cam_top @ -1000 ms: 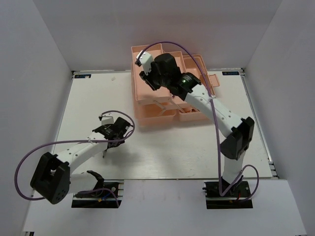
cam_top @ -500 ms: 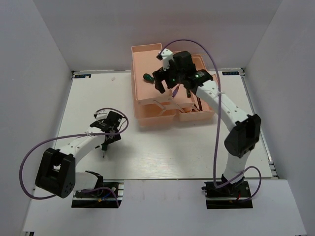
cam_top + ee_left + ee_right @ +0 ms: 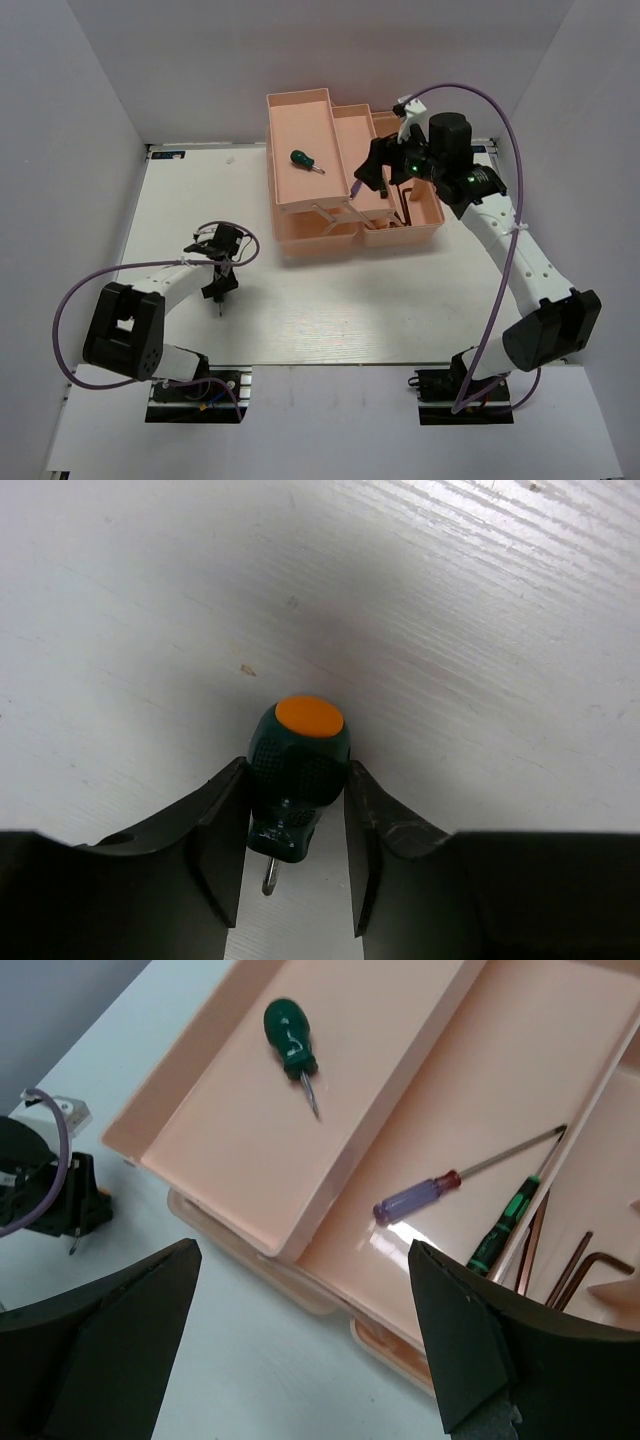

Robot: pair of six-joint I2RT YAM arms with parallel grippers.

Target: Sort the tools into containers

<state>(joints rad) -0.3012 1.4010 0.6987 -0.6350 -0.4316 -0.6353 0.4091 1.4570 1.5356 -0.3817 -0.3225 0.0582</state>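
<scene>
Clamping a stubby green-handled screwdriver [image 3: 300,755] between them, the two dark fingers [image 3: 225,830] of the left gripper [image 3: 296,780] press on either side of its handle; its orange end cap juts past the fingertips and its metal shaft points back toward the wrist; whether it touches the white table [image 3: 350,310] below cannot be told. From above, this gripper sits near the table's left side, well apart from the salmon-pink toolbox [image 3: 300,97]. The right gripper [image 3: 303,1255] is spread wide with nothing between its fingers, hovering over the toolbox's right half; beneath it, a second green-handled screwdriver [image 3: 290,1032] lies alone in the leftmost tray; a blue-handled screwdriver [image 3: 415,1200] lies in the middle tray, with a thin green-and-black screwdriver [image 3: 505,1225] just beside it; dark hex keys [image 3: 590,1257] lie in the compartment to the right.
</scene>
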